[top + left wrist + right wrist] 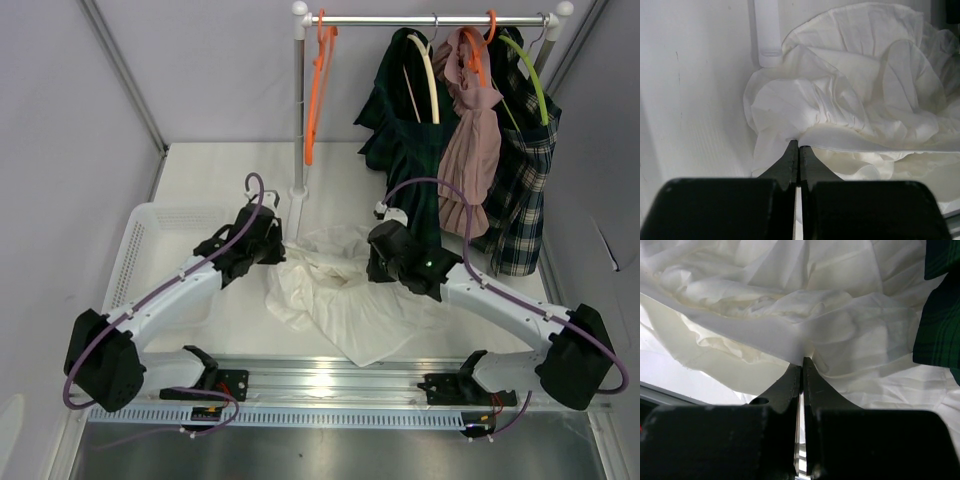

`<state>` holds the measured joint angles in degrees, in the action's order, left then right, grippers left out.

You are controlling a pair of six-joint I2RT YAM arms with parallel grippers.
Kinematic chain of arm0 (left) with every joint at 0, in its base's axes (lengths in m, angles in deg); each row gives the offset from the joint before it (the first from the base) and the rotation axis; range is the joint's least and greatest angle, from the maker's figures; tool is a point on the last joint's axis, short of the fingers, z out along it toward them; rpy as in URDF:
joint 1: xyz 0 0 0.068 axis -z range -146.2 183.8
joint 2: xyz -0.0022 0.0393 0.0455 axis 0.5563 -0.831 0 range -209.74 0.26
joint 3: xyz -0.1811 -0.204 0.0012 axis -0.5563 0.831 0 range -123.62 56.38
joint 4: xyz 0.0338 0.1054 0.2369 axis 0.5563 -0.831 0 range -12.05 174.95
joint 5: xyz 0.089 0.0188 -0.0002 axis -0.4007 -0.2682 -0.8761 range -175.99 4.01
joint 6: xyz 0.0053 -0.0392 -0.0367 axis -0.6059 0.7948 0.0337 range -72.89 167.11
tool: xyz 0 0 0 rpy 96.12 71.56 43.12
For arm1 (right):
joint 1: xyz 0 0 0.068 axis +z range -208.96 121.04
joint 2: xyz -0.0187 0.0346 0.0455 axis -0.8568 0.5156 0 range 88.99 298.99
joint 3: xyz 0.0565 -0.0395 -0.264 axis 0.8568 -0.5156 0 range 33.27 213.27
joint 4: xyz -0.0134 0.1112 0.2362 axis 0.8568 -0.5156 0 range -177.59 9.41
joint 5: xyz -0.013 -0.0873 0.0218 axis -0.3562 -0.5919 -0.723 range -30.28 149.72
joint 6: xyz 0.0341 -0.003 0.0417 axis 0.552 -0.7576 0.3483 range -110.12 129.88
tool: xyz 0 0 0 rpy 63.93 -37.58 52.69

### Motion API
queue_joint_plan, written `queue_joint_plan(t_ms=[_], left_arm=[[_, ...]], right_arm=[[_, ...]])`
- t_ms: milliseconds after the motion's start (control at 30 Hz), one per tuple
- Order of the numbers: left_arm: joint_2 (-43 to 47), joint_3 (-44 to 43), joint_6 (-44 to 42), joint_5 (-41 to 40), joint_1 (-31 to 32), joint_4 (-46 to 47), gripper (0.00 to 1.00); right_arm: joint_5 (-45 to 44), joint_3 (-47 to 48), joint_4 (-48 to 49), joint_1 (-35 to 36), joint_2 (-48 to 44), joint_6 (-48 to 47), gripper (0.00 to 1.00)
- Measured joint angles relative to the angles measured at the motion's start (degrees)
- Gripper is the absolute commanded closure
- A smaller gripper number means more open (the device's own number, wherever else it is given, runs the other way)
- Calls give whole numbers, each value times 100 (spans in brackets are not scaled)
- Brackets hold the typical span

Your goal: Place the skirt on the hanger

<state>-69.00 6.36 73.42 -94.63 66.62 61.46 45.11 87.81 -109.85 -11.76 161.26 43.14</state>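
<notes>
1. Pinching a fold of the white skirt, the left hand has its fingers pressed together, cloth caught at the tips.
2. The right hand is likewise clamped on the skirt, fingers meeting on a taut edge (dark green plaid shows just beside it).
3. The skirt lies crumpled on the table between both hands, near the foot of the rack pole.
4. A white basket sits at the table's left, beneath the left arm.
5. An orange hanger hangs at the left end of the rail, well apart from the skirt; other garments hang further right.
</notes>
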Motion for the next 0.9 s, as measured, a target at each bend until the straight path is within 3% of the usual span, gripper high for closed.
queue_joint_plan(t_ms=[167,267,300,400,600,900], left_arm=[[-251,-57,-83,142,-138,81,100],[-369,-105,-98,223,-142,120,100],[-389,-114,-105,271,-144,155,100],[-396,-114,-138,356,-146,199,100],[-396,-120,-142,527,-146,229,98],[-396,-122,-142,664,-146,284,96]], right_arm=[[201,61,188,-181,260,-101,97],[330,92,214,-317,343,-179,83],[356,127,208,-352,354,-203,72],[396,317,195,-417,361,-284,54],[433,796,72,-420,358,-376,30],[446,1547,-164,-365,219,-481,24]])
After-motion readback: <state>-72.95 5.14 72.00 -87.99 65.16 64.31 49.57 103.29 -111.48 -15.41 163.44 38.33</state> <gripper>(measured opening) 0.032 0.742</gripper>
